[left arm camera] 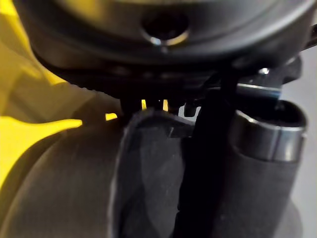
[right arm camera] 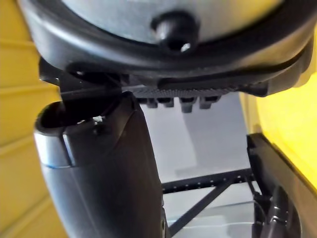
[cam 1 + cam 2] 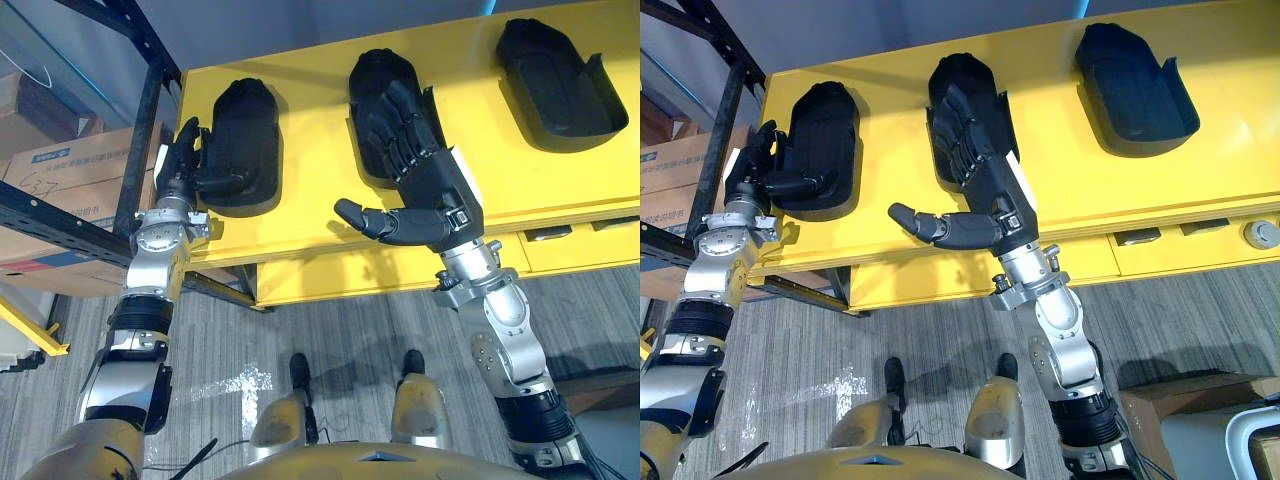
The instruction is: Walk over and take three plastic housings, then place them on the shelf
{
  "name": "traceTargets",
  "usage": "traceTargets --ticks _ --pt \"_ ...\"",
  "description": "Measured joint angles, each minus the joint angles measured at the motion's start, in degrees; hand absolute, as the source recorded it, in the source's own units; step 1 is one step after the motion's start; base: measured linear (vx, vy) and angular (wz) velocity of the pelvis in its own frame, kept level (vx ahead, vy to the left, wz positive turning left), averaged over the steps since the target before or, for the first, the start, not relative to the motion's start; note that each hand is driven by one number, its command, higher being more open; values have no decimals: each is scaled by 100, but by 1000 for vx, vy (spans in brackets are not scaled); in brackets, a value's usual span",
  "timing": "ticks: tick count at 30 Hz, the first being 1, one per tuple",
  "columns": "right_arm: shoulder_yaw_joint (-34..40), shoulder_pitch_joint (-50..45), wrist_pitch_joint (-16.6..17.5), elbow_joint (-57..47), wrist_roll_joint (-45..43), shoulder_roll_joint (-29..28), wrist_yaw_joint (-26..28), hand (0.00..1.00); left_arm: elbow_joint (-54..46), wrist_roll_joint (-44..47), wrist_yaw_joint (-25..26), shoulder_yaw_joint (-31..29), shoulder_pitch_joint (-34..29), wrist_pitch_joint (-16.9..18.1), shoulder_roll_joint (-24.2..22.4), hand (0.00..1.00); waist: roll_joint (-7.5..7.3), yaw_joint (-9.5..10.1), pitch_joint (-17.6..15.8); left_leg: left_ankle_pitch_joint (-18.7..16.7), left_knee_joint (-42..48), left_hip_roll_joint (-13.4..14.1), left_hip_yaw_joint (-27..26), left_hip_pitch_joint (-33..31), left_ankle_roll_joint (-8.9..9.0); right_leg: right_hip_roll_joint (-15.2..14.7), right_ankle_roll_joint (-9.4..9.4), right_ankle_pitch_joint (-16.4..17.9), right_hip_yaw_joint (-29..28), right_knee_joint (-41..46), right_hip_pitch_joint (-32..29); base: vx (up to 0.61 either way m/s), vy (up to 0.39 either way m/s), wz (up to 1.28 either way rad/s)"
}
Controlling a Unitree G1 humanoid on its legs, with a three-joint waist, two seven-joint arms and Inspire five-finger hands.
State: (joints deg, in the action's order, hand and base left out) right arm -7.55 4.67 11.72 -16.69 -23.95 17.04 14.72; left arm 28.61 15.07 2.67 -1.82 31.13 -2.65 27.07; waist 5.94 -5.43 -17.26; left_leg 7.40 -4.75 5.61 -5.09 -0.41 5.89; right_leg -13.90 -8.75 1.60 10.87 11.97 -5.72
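The left housing, middle housing and right housing lie in a row on the yellow table. I judge them light, stiff, smooth shells, best pinched over a side wall. My left hand has near-straight fingers along the left housing's wall and its thumb across the near end, unclamped. My right hand hovers spread over the middle housing, holding nothing.

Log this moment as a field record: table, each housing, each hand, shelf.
table: yellow table, three black housings in a row on it
left housing: left hand at its near left edge, thumb laid across it; grip unclear
middle housing: right hand over it, fingers straight, thumb spread; contact unclear
right housing: untouched, lying apart
shelf: black rack left of the table, cardboard boxes in it
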Motion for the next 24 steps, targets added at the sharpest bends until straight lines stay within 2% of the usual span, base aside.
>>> traceTargets --ticks 3,6,9,11,15,20,22,23,24 --pt "-27 -62 2 2 0 -22 -5 100 5 -20 -130 47 -50 -150 4 100 -38 6 108 -2 -3 -4 -71 116 -2 11 -15 -74 30 -180 205 49 9 2" --pt "-167 -120 73 5 4 -119 -28 100 5 -14 -221 80 -211 -289 5 100 -32 -23 385 -3 -11 15 -123 116 0 52 -1 -157 79 -386 309 4 0 1" --pt "-225 -154 162 22 10 -153 -70 100 2 41 -236 104 -213 -353 9 100 -35 -33 457 -11 -19 40 -140 148 8 91 10 -242 123 -544 436 -23 0 1" --pt "-246 -173 175 73 11 -166 -161 100 -2 117 -176 102 -213 -352 39 100 -34 -25 506 -19 -33 69 -171 165 13 130 24 -302 127 -650 494 -62 -1 -6" --pt "-328 -380 346 310 62 -181 -301 100 -428 574 274 18 -212 -298 141 100 -41 47 752 -28 -34 122 -225 178 25 188 60 -345 123 -737 531 -24 -5 -4" --pt "-452 -448 364 433 173 -206 -424 100 -1485 608 889 -319 -191 429 224 100 -33 57 949 -28 -35 122 -224 235 27 188 42 -357 130 -740 595 0 0 0" --pt "-488 -447 365 455 351 -205 -505 100 -1639 204 1402 -389 -161 866 239 100 -15 62 1075 -30 -36 122 -223 233 29 188 42 -357 136 -750 600 0 0 0" --pt "-521 -450 365 457 356 -203 -558 100 -1875 -36 1735 -530 -156 1192 252 100 -14 62 1133 -33 -36 124 -218 240 33 192 42 -357 141 -771 634 0 0 0" --pt "-535 -454 365 457 410 -200 -585 100 -2036 -85 1860 -590 -156 1286 255 100 -17 64 1156 -37 -36 126 -214 241 38 196 39 -361 146 -793 652 -22 -5 4"
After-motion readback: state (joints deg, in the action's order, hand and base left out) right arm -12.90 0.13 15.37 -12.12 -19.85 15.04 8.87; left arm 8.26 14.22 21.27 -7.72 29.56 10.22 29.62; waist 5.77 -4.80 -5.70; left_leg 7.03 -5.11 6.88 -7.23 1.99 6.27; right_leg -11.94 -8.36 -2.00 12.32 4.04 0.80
